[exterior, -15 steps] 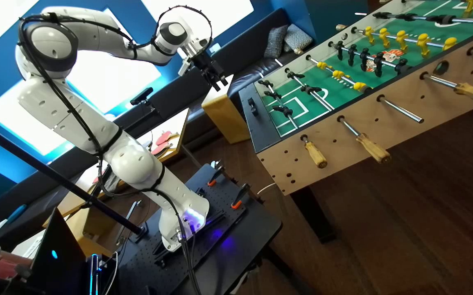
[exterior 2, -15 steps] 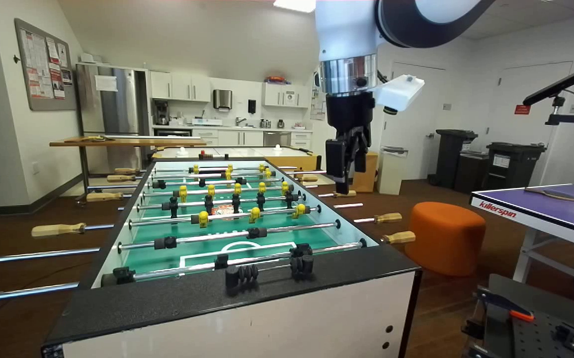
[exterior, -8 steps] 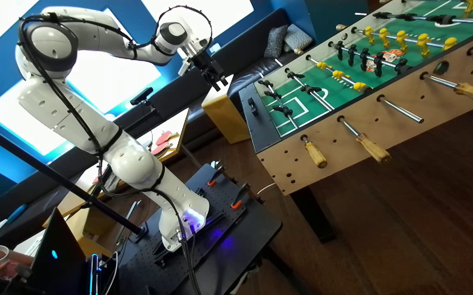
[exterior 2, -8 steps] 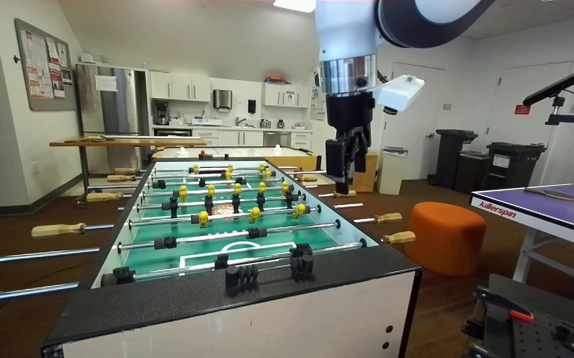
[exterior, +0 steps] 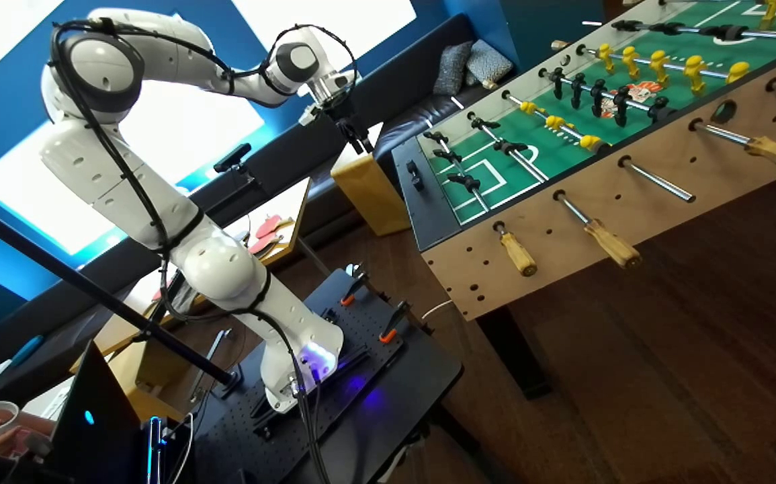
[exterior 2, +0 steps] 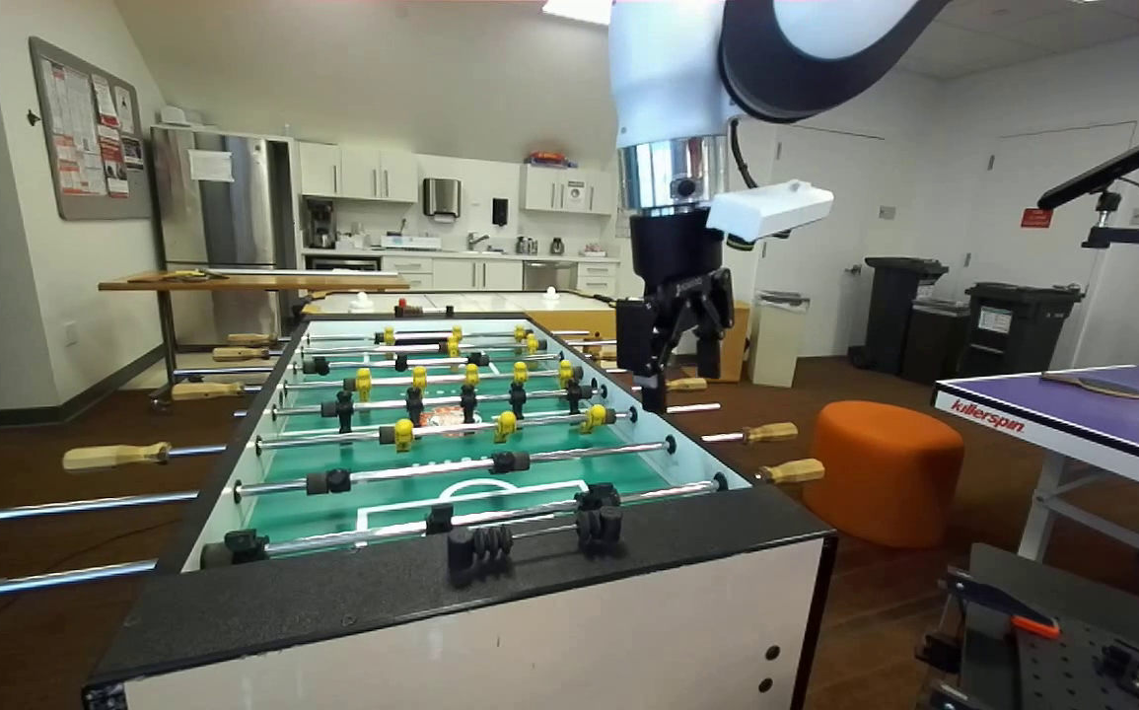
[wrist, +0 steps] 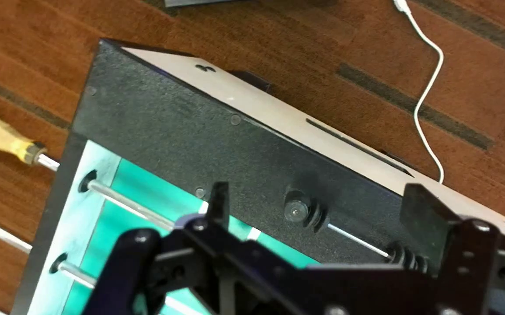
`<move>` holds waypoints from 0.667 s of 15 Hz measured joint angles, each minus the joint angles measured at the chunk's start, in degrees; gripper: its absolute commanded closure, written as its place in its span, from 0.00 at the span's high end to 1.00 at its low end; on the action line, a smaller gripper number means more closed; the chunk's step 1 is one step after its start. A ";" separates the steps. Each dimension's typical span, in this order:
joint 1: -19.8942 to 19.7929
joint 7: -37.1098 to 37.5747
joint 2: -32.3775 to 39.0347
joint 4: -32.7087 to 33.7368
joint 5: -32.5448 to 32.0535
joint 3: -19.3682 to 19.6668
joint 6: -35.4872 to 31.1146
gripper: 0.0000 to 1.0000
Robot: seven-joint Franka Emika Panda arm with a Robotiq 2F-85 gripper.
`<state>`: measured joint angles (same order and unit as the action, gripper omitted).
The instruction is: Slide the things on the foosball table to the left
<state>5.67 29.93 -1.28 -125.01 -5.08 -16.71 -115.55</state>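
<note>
The foosball table [exterior: 636,215] has a light-wood side, a green pitch and metal rods with yellow and black figures. Its black end rail [exterior 2: 332,602] also shows in the wrist view [wrist: 156,118]. Black ribbed beads [exterior 2: 599,528] sit in two groups on a thin metal rod over this rail. They also show in an exterior view [exterior: 414,176] and the wrist view [wrist: 297,211]. My gripper [exterior 2: 679,380] is open, empty and pointing down, above and apart from the rail. In the wrist view its fingers [wrist: 322,205] frame the beads; the lower-right bead group is partly hidden.
Wooden handles [exterior: 613,243] and bare rod ends stick out from the table's sides. An orange stool [exterior 2: 883,473] and a purple ping-pong table [exterior 2: 1102,419] stand beyond. The arm's black desk [exterior: 421,383] carries orange-tipped clamps. A white cable [wrist: 429,83] lies on the floor.
In the last half second the arm has moved down and toward the foosball table, and the gripper has turned somewhat. The beads and rods have not moved.
</note>
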 measured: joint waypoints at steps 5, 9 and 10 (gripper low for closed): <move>1.81 6.67 4.76 0.62 3.13 2.11 -8.23 1.00; 2.91 12.63 7.73 0.56 3.07 3.85 -15.93 1.00; 3.24 13.66 8.46 0.53 3.03 4.32 -17.20 1.00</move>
<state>8.91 43.59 7.17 -124.48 -2.06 -12.40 -132.75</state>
